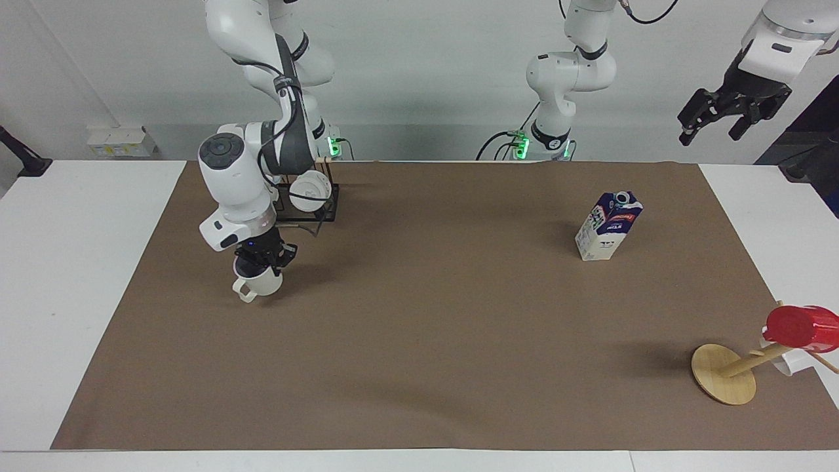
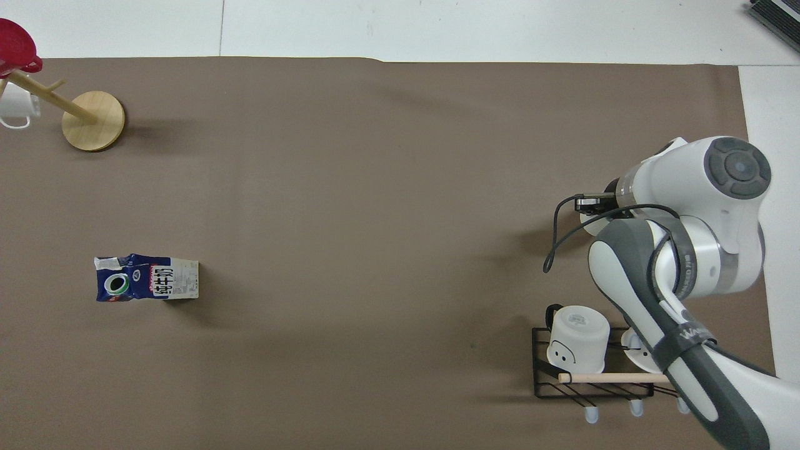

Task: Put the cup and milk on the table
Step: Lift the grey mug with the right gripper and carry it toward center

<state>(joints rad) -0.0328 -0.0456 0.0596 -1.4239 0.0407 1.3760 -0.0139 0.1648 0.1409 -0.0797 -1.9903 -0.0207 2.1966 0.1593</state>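
The cream-white cup (image 1: 257, 286) is upright at the right arm's end of the table (image 1: 419, 367), its squarish handle pointing away from the robots. My right gripper (image 1: 259, 265) comes straight down and is shut on the cup's rim. The cup sits at or just off the brown sheet. In the overhead view the right arm (image 2: 681, 250) hides almost all of the cup. The milk (image 1: 608, 226) (image 2: 147, 278) stands alone toward the left arm's end. My left gripper (image 1: 711, 124) waits open, high in the air past that end of the table.
A black wire rack (image 1: 331, 208) (image 2: 594, 390) holding glossy white mugs (image 2: 578, 340) stands close to the right arm's base. An upright wooden mug tree with a round base (image 1: 724, 383) (image 2: 94, 120) carries a red cup (image 1: 796, 326) at the left arm's end.
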